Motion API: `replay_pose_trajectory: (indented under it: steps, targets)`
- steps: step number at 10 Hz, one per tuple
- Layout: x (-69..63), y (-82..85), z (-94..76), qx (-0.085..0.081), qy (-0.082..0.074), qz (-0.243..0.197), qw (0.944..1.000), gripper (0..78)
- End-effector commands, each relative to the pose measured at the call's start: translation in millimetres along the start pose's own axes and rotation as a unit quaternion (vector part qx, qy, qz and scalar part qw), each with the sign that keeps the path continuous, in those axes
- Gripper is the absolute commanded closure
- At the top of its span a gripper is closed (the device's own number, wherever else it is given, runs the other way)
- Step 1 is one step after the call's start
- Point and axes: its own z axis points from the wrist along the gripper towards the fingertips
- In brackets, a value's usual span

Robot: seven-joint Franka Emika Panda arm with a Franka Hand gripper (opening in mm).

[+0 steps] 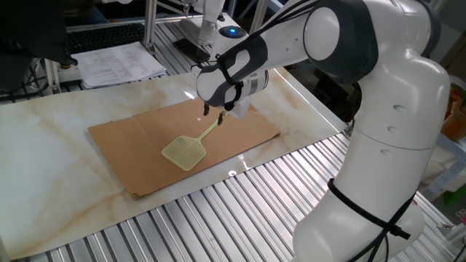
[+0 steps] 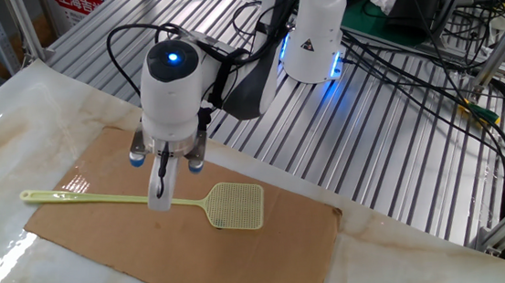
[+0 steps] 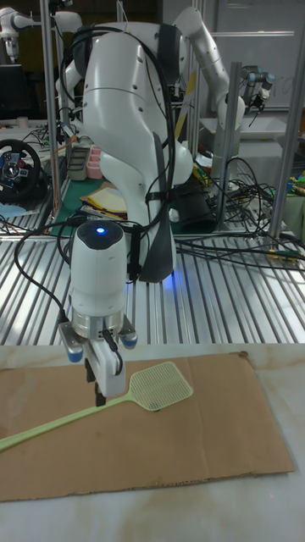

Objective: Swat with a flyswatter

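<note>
Landmark: the cardboard sheet (image 2: 243, 238) was taken as the reference; it was laid flat on the marbled table (image 1: 51, 156).
Flyswatter: the flyswatter (image 2: 162, 202) was seen lying flat on the cardboard sheet; its mesh head (image 3: 158, 384) was near the sheet's middle, and its handle end (image 2: 28, 196) was run out past one edge of the sheet.
Gripper: the gripper (image 3: 101, 391) was held upright over the handle, on the part just beside the head; the fingers (image 2: 159, 191) were above the handle, not closed about it.
Step in hand: the grasp of the handle was judged not yet to be under way; no lift off the sheet was visible.
Doing it well: the handle should be centred between the pads and squeezed firmly, since a thin rod is judged apt to swivel; the lift should be kept level so the head is cleared from the sheet.
Risk: a grasp so near the head is judged to leave the long free end heavy, so tilting is likely.
</note>
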Motion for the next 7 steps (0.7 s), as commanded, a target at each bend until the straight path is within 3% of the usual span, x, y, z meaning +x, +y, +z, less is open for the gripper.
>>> replay_pose_trajectory:
  steps: [1,6,7]
  targets:
    - [-0.8,0.7,-1.3,-0.002,-0.002,0.000,1.0000,0.1]
    - [-0.8,0.7,-1.3,-0.002,-0.002,0.000,1.0000,0.1]
    - [-14.7,0.1,-0.8,-0.002,0.006,-0.010,0.9999,0.1]
